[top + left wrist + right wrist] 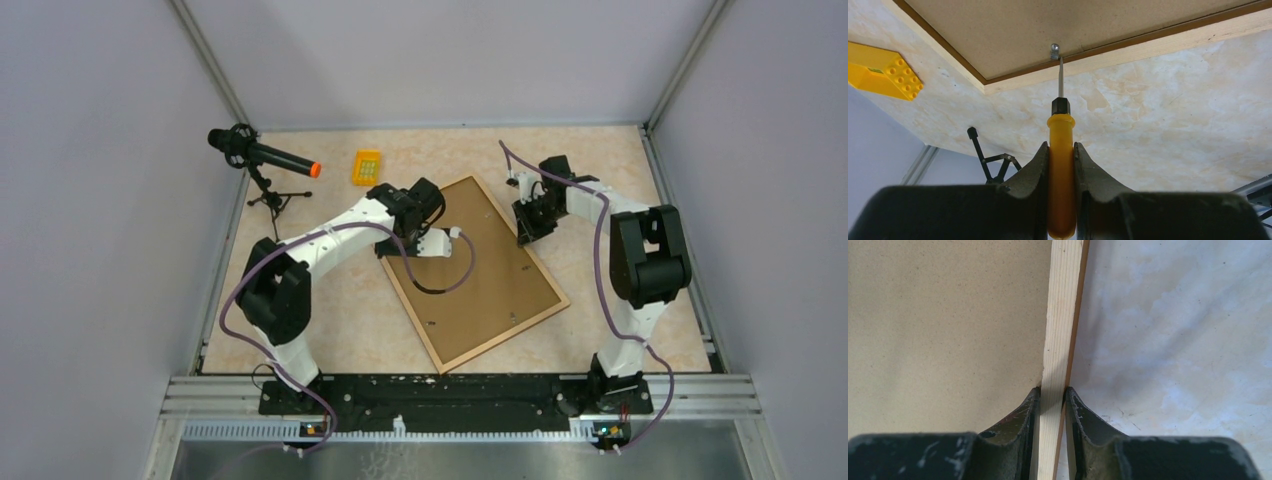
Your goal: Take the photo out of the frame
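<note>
The frame [485, 275] lies back up on the table, its brown fibreboard back showing; the photo is hidden under it. My left gripper [392, 243] is at the frame's left edge, shut on an orange-handled screwdriver [1061, 165]. The screwdriver's tip touches a small metal tab [1054, 49] on the wooden rim [1148, 47]. My right gripper [527, 226] is shut on the frame's right rim [1060, 330], one finger on the fibreboard side, one outside.
A yellow toy brick [367, 166] lies behind the frame, also in the left wrist view [883, 70]. A black microphone on a small tripod [262, 160] stands at the far left. Metal rails border the table.
</note>
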You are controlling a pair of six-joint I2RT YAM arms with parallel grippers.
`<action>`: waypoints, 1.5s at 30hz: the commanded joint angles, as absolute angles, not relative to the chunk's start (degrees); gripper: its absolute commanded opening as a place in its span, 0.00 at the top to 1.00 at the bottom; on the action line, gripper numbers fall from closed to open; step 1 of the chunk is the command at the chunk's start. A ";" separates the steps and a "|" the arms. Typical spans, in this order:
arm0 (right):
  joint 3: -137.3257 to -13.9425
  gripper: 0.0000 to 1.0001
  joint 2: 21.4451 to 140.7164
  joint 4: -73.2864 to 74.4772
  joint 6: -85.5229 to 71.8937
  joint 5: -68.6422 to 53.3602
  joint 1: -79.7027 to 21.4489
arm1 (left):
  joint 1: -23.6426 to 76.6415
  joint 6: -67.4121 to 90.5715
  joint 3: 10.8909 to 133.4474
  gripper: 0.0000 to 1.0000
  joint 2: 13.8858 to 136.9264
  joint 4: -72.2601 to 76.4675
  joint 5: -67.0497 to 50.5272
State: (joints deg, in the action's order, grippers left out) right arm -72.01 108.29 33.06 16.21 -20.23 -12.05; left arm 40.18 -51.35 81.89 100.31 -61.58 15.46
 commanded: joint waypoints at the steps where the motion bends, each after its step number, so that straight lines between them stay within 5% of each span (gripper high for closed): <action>1: -69.81 0.93 110.31 31.16 17.29 -15.57 -12.26 | 40.37 -52.45 80.92 1.00 101.22 -61.48 14.68; 22: -69.56 1.00 110.56 31.43 17.44 -15.25 -12.74 | 39.82 -55.02 80.40 1.00 102.44 -56.44 21.00; 45: -69.82 1.00 111.30 31.64 17.47 -15.65 -12.83 | 41.15 -52.63 84.90 1.00 104.55 -58.79 12.19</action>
